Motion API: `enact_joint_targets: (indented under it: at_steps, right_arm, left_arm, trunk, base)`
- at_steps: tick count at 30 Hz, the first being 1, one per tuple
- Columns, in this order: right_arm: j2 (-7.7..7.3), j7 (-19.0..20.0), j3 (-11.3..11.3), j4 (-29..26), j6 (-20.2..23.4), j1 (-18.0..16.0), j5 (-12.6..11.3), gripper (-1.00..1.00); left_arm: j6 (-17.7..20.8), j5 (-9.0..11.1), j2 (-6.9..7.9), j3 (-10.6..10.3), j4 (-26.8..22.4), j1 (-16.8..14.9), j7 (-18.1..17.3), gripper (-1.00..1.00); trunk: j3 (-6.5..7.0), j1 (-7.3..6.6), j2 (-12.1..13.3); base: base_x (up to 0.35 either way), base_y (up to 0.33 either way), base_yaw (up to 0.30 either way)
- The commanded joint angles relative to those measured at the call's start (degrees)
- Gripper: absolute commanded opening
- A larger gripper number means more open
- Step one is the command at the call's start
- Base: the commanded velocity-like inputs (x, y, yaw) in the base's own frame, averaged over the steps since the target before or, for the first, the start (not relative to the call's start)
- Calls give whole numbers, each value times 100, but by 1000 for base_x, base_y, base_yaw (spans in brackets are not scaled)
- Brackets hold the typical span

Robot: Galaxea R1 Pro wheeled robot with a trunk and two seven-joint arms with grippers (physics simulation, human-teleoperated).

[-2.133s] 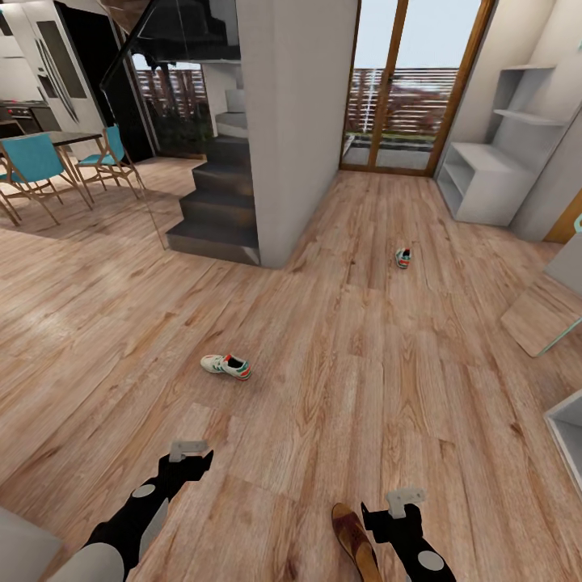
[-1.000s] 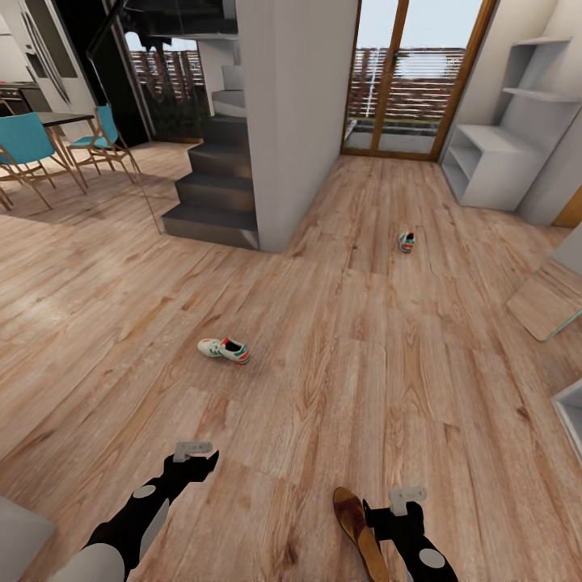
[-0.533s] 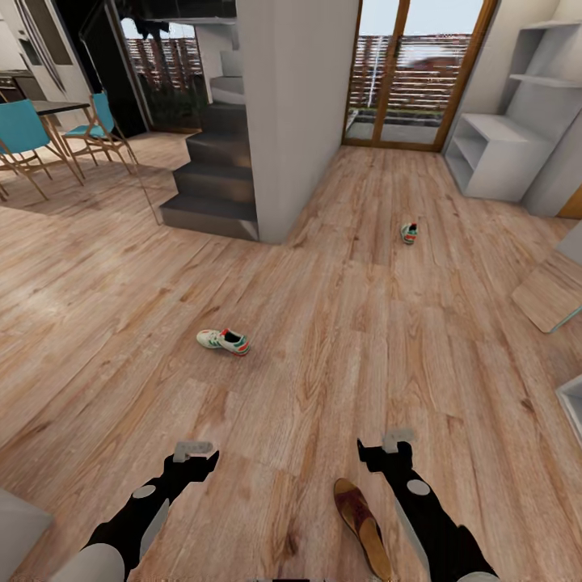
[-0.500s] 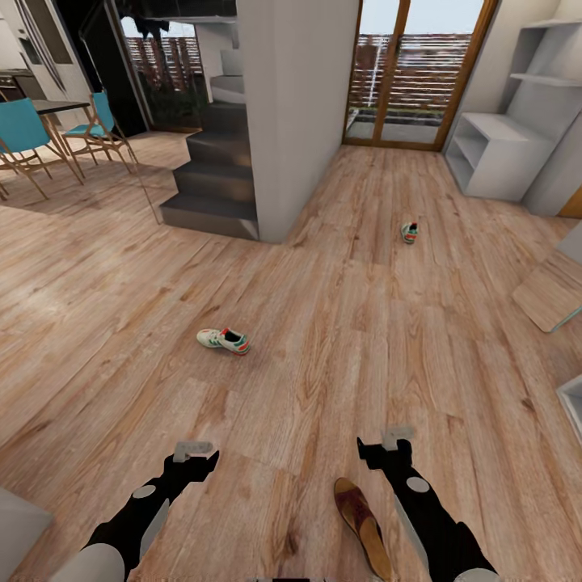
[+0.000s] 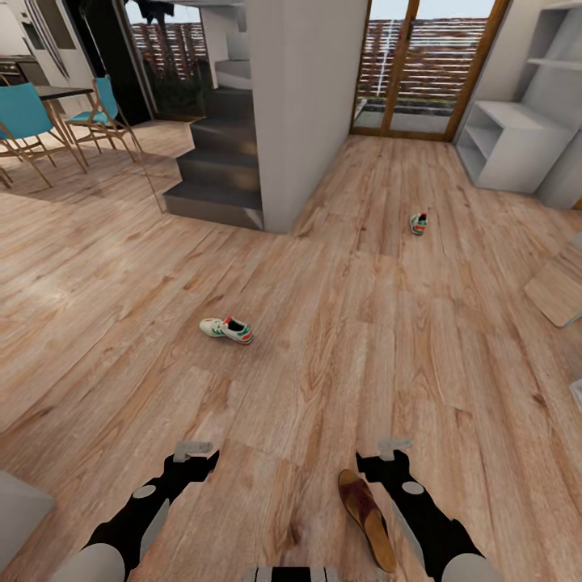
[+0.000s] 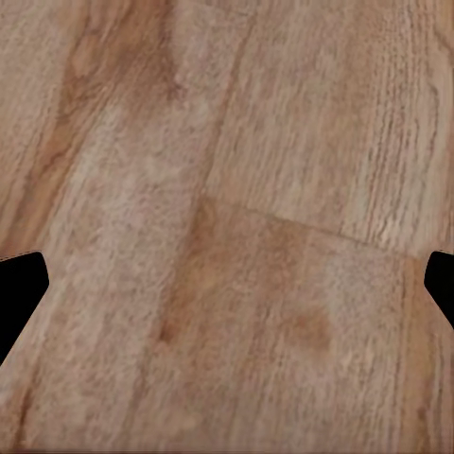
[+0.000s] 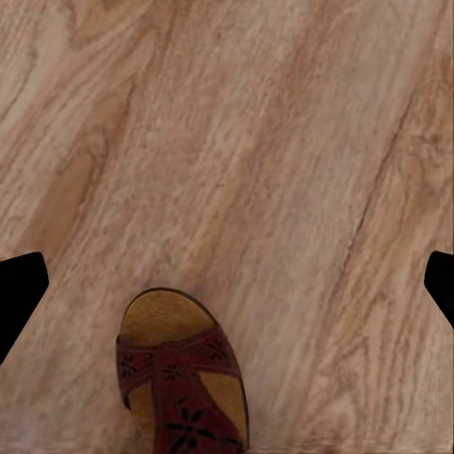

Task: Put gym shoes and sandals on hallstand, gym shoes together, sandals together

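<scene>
One gym shoe [image 5: 226, 330] lies on its sole on the corridor floor [image 5: 323, 364], ahead of my left arm. The second gym shoe [image 5: 418, 224] sits farther off toward the hallstand [image 5: 505, 145] at the far right. A brown sandal [image 5: 368, 517] lies on the floor just left of my right forearm, and its toe end shows in the right wrist view [image 7: 180, 378]. My right gripper [image 5: 386, 453] hovers open over bare planks just beyond the sandal. My left gripper [image 5: 194, 454] is open above bare floor [image 6: 227, 236], with nothing between its fingertips [image 6: 19, 293].
A grey pillar [image 5: 299, 113] and dark stairs [image 5: 214, 174] stand ahead on the left, with teal chairs [image 5: 24, 121] beyond. Glass doors [image 5: 412, 73] close the corridor's far end. A tilted wooden panel [image 5: 558, 291] sits at the right edge, wall shelves [image 5: 558, 61] above the hallstand.
My right arm has reached forward, its gripper moving from beside the sandal to past the sandal's front. The head view has shifted, so the shoes appear slightly displaced. The left arm is unchanged.
</scene>
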Motion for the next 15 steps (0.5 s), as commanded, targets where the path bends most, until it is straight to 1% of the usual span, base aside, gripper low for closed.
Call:
enact_joint_targets:
  at_steps: [1, 6, 15]
  right_arm:
    - [1, -3, -3, 101, -2, -4, 56, 100]
    - [1, -3, -3, 476, -163, -10, 55, 100]
    - [-25, -3, -3, 942, -742, -13, 56, 100]
  left_arm:
    - [-22, -52, -4, 48, 5, -4, -40, 100]
    - [-22, -52, -4, 48, 5, -4, -40, 100]
    - [-22, -52, -11, 48, 5, -4, -40, 100]
  trunk:
    - [-31, 21, -43]
    - [-166, 131, -244]
    - [-410, 329, -605]
  base:
    - [0, 0, 70]
    - [0, 0, 70]
    - [0, 0, 70]
